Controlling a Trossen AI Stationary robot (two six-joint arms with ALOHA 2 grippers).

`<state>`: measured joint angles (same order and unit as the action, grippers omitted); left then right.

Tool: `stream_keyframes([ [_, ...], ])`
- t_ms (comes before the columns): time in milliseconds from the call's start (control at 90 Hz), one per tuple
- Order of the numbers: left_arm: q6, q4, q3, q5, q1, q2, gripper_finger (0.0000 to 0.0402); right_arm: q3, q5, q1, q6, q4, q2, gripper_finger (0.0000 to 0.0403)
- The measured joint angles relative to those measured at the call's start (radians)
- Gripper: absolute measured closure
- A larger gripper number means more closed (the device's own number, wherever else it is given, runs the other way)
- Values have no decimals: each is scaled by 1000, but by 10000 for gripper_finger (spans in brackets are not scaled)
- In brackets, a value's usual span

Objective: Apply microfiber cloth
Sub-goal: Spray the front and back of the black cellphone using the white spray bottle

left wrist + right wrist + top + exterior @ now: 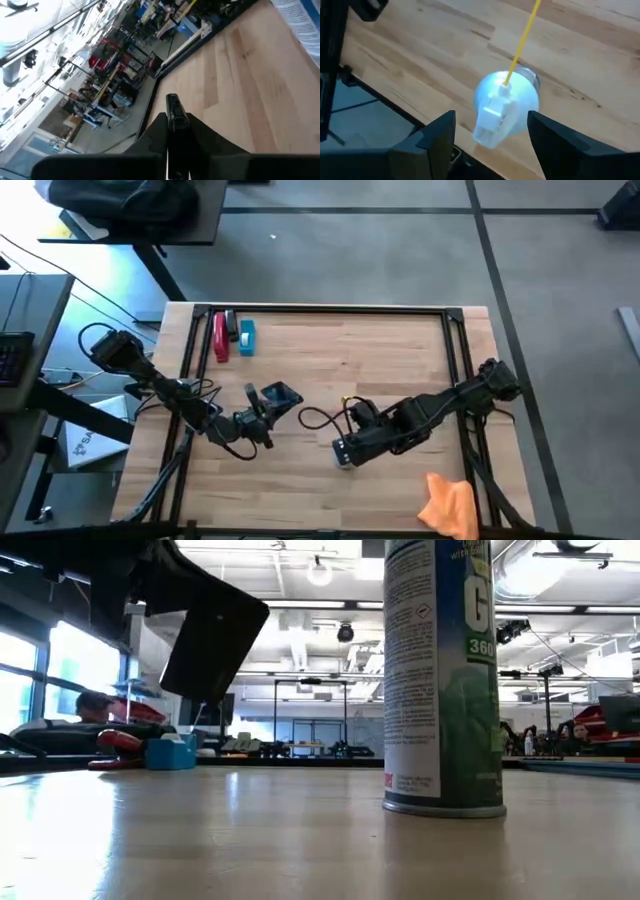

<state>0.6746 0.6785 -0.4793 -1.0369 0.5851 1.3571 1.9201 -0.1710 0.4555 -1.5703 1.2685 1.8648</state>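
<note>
Cloth step not begun: the crumpled bright-orange microfiber cloth lies untouched well beyond the white spray can, over which the right gripper hovers open-fingered, while the left gripper clamps a black phone aloft.

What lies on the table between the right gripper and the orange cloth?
Only bare table wood, by the high view: the right gripper hangs over the spray can, and the microfiber cloth lies near the table's edge.

Robotics lab or workshop.
A wooden table stands on grey floor; beyond it are metal frames, ceiling lights and cluttered benches.
</note>
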Motion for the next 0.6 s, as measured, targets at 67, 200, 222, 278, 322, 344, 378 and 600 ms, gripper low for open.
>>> stream_keyframes([
  [67,6,-1,0,1,-5,0,385,-9,-6,-4,0,3,0,187],
  [200,17,2,0,7,-18,0,385,-52,1,-4,0,-7,0,196],
  [222,17,5,0,7,-19,0,385,-61,13,-4,0,-13,0,199],
  [278,17,19,0,8,-24,0,385,-79,41,-5,0,-25,0,207],
  [322,18,33,0,17,-30,0,385,-92,54,-7,0,-30,0,214],
  [344,19,41,0,24,-32,0,385,-95,57,-8,0,-34,0,218],
  [378,27,58,0,34,-36,0,385,-98,60,-9,0,-45,0,226],
  [600,140,208,0,39,-56,0,385,-100,82,-24,56,-36,-5,312],
])
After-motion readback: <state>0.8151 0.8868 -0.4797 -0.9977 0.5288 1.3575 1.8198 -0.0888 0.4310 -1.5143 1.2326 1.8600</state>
